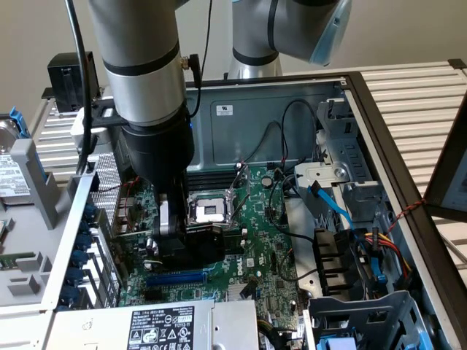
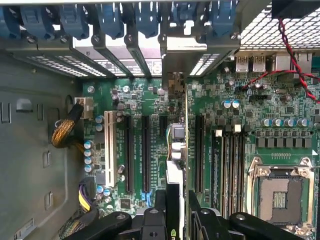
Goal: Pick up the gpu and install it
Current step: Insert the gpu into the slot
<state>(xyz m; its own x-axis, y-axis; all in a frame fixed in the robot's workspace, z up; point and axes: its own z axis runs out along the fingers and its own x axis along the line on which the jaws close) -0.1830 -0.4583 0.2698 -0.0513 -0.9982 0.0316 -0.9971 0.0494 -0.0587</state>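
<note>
My gripper (image 1: 179,237) is down inside the open computer case, shut on the gpu (image 1: 198,246), whose black shroud shows just below the wrist. In the wrist view the gpu (image 2: 176,165) appears edge-on between the two black fingers (image 2: 160,207), its silver end bracket (image 2: 172,55) reaching the rear slot openings of the case. The card stands upright over the green motherboard (image 2: 150,100), in line with the long black expansion slots (image 2: 198,150). Whether its edge sits in a slot is hidden by the card itself.
The CPU socket (image 1: 209,211) lies open beside the gripper, with memory slots (image 2: 230,165) between it and the card. Blue slot latches (image 2: 110,20) line the case rear. Cables and a drive cage (image 1: 350,182) crowd the exterior view's right; a power supply (image 1: 160,324) sits in front.
</note>
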